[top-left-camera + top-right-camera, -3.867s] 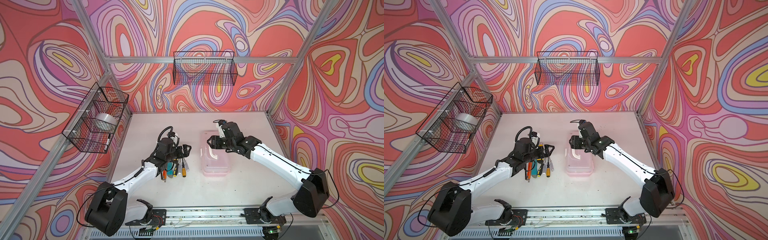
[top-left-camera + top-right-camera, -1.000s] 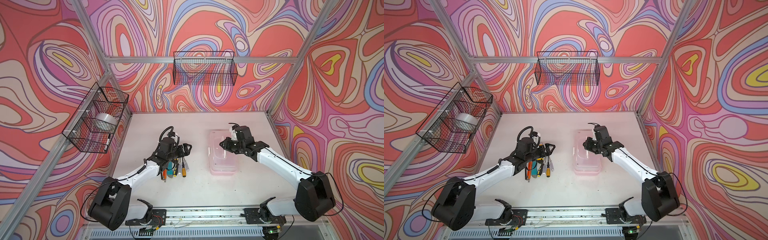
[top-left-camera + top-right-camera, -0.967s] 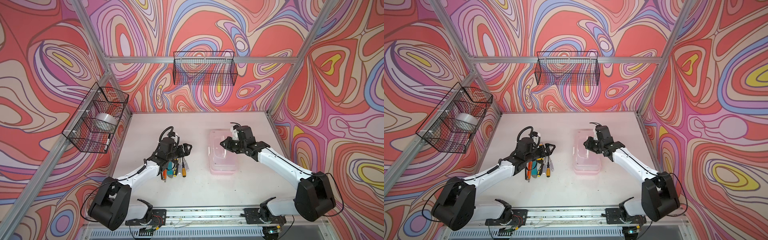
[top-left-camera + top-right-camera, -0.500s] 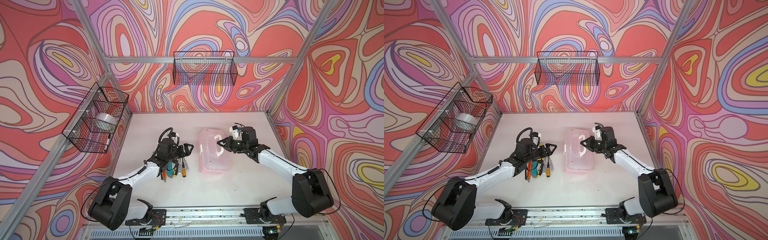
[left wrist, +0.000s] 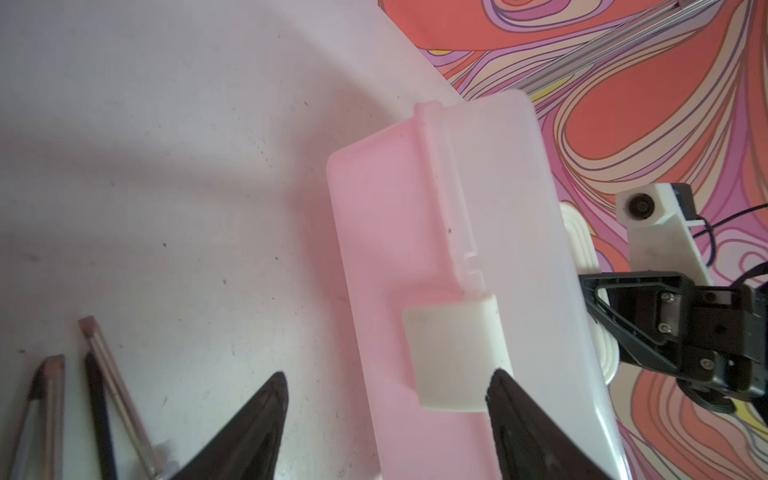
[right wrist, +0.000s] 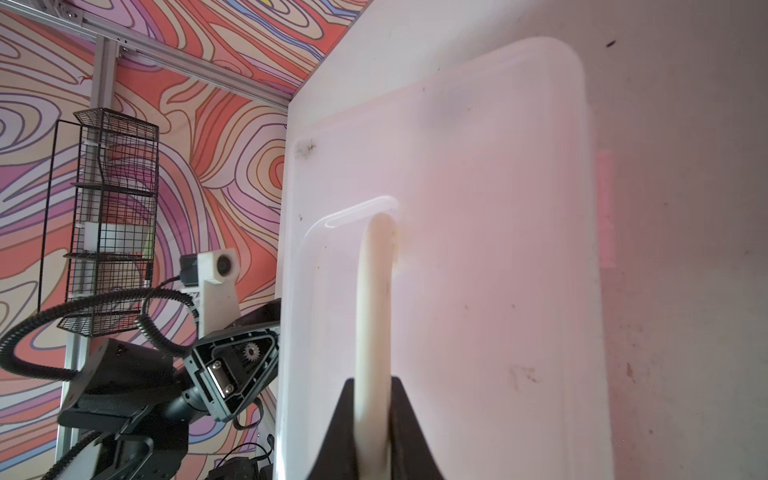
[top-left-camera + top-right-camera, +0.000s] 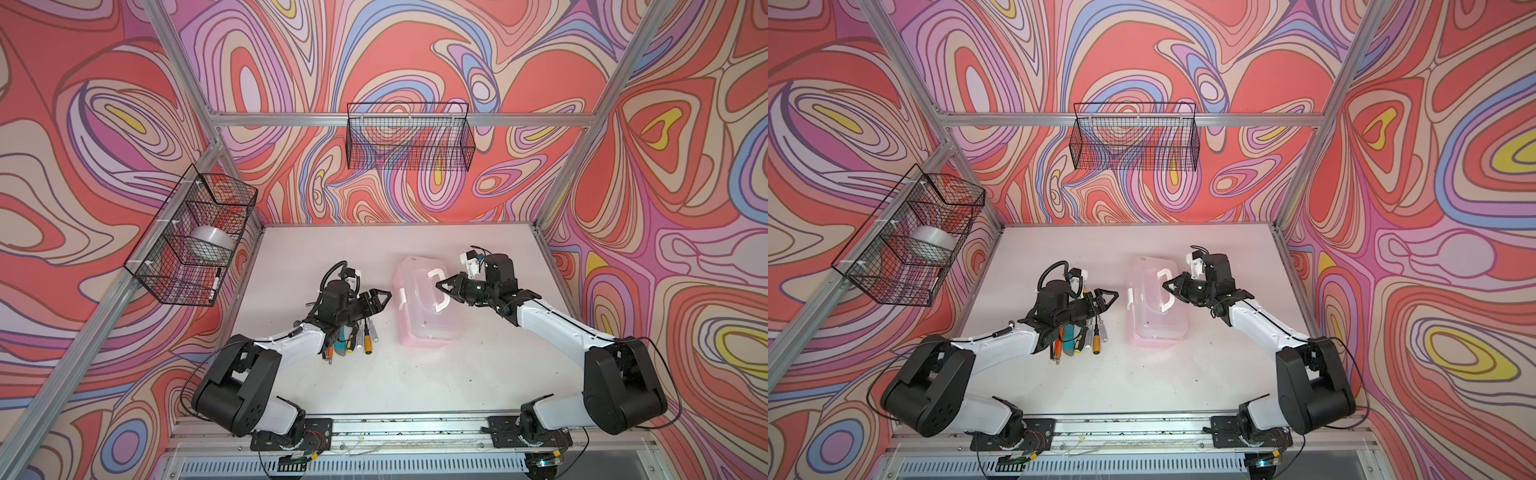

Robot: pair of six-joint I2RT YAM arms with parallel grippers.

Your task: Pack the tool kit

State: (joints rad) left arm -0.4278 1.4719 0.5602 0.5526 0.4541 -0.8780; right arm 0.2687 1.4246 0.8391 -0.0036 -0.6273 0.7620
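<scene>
Right wrist view has the right gripper (image 6: pixel 372 380) with its two black fingers pressed tight on either side of the white handle (image 6: pixel 376 291), which arches up off the clear lid (image 6: pixel 478 208) of the tool case (image 7: pixel 424 328). In both top views that case sits on the white table (image 7: pixel 415 386) near its middle, long side running front to back, between the two grippers. Its pink base (image 7: pixel 419 342) shows along the near end, and it looks slightly tipped, though how far cannot be told. The left gripper (image 5: pixel 386 374) is spread wide with nothing between its fingers. It is aimed at the case's side wall, where the white latch (image 5: pixel 453 353) lies just ahead of the tips; whether a fingertip touches it cannot be told. Under the left arm's wrist, apart from the case, the loose tools lie in a row on the table: a yellow-handled screwdriver (image 7: pixel 368 341), small clear-handled screwdrivers (image 7: pixel 360 330), a yellow-black knife (image 7: pixel 351 341), a teal knife (image 7: pixel 340 345) and thin orange rods (image 7: pixel 329 353). One black wire basket (image 7: pixel 409 141) hangs on the back wall, another on the left wall.
</scene>
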